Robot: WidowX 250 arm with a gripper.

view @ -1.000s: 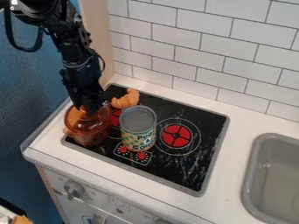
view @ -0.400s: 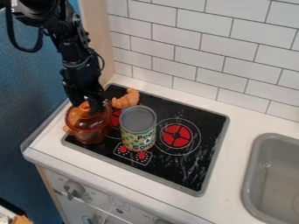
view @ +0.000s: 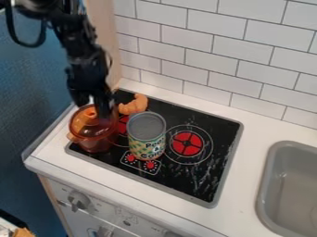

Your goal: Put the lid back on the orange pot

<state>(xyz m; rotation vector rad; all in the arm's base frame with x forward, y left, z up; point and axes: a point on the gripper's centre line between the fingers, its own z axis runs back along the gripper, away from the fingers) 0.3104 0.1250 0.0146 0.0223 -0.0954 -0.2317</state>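
Above the pot hangs the black gripper point(view: 93, 106), blurred, with its fingers parted and nothing seen between them. Just below it shows the orange knob of the lid point(view: 91, 114). This translucent orange-brown lid rests on top of the orange pot point(view: 94, 145), which stands on the left part of the black stovetop. Part of the pot's back right side is hidden behind the right finger.
A tin can point(view: 147, 134) stands close to the pot's right side. Behind the can lies an orange croissant point(view: 134, 105). The tiled wall point(view: 210, 55) rises behind, and a grey sink point(view: 291, 185) is at the right.
From its lower place at the lid's knob, the gripper has moved up and its fingers have spread. More of the knob and lid is uncovered; the lid stays on the pot.
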